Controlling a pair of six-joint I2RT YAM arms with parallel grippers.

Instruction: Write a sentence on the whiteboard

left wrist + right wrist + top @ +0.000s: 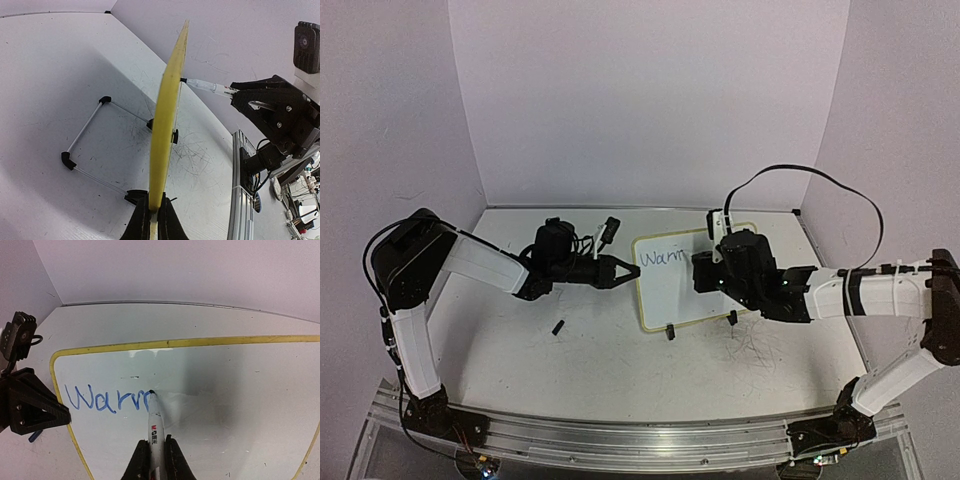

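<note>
Whiteboard (685, 285) sits mid-counter, a little right of centre between the two arms, propped at a tilt on a wire stand (95, 145) with black feet. Left gripper (625, 272) is closed on the board's left yellow edge, bracing it; seen from the left wrist, the frame runs straight up out of the pinched fingers (142, 222). Right gripper (705, 272) is clamped on a marker (154, 422), barrel pointing away from the wrist, tip touching the board face. Step in hand, as I judge it: writing the first word, early in the task. The sentence (107, 400) so far is one blue cursive word at the board's upper left, reading "Warm" or "Warn"; the last letter looks unfinished, with the tip sitting right at its end. Nothing else is written, and most of the board is bare. Next move probably calls for closing that last letter, then carrying the tip rightward along the same line with light, even contact, lifting between words. The left hold needs to stay firm so the propped board does not rock or slide on its stand under the pen's push. The line also has to stay clear of the right frame. Marker barrel carries a small red logo and some dark print near the fingers, too small to read with confidence. A small black piece (559, 327), maybe the cap, lies on the counter (620, 380) near the left arm, well apart from the board. Faint grey scribbles mark the counter below the board; no words in them.
</note>
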